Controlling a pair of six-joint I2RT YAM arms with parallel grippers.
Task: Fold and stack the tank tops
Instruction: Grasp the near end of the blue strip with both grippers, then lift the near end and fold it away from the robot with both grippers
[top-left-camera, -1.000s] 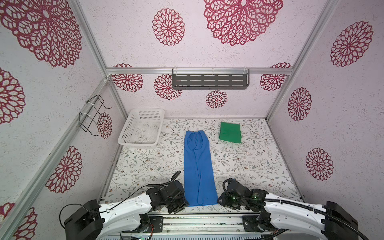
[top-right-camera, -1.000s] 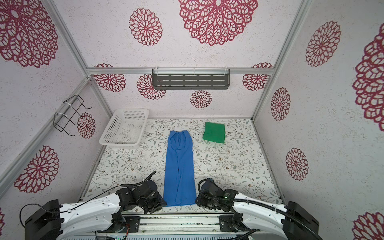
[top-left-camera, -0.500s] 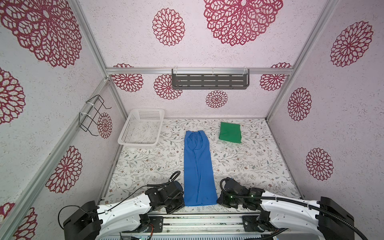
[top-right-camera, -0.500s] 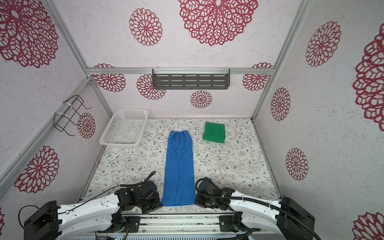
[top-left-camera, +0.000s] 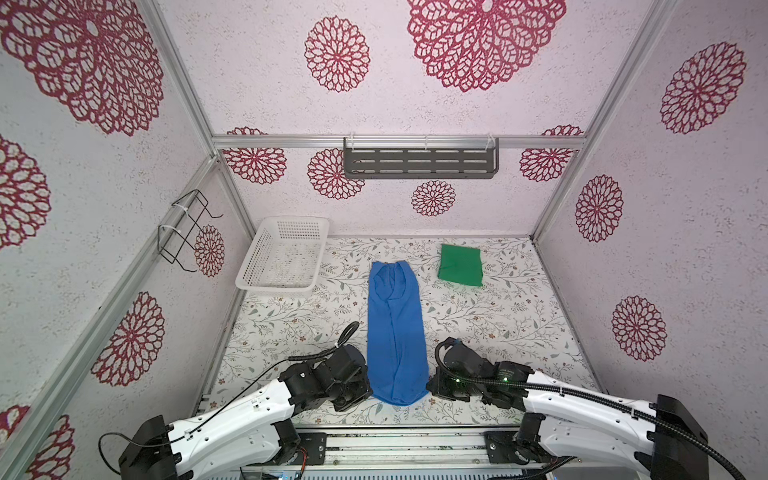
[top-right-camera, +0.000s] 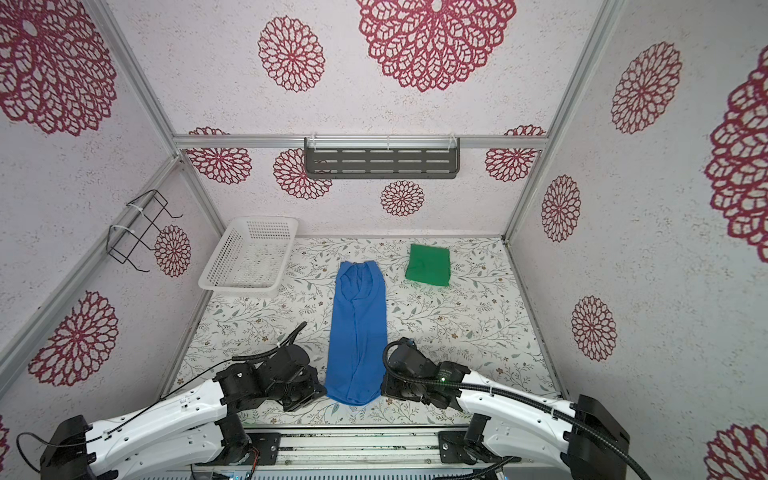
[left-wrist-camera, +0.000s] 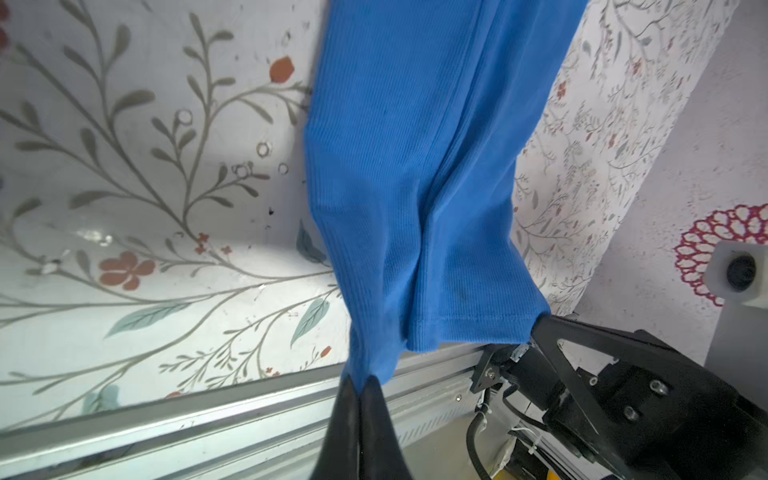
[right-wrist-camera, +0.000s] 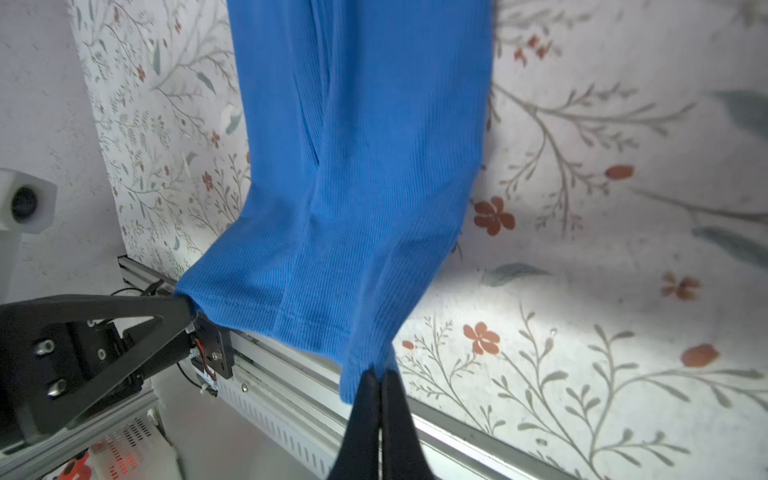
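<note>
Top views, both, starting at the far left: white basket (top-left-camera: 274, 286) sits on the desk (top-left-camera: 498, 324), well beyond the left gripper (top-left-camera: 368, 391) and off to its outer side, in the back corner. Nothing visible inside.

Left gripper: low at the near desk edge, clenched on the near left hem corner of the blue tank top (top-left-camera: 395, 332). Left wrist view confirms this: the black fingers (left-wrist-camera: 374, 399) meet with a pinch of ribbed blue cloth between them, and the fabric funnels down into the tips. A metal rail (left-wrist-camera: 208, 419) runs just beneath.

Blue tank top: a long narrow strip, folded lengthwise, running straight away from both grippers toward the back wall, with its strap end farthest from them. The hem spans the gap between the two grippers, with folds bunching toward each pinch.

Right gripper (top-left-camera: 430, 384): level with the left one, directly across the hem, clamped on the near right hem corner. Right wrist view shows the fingers (right-wrist-camera: 395, 399) pressed together on the cloth.

Green tank top (top-left-camera: 461, 266): folded into a compact square, flat on the desk, well beyond the right gripper and slightly to its outer side. It lies apart from the blue strip and neither gripper touches it.
</note>
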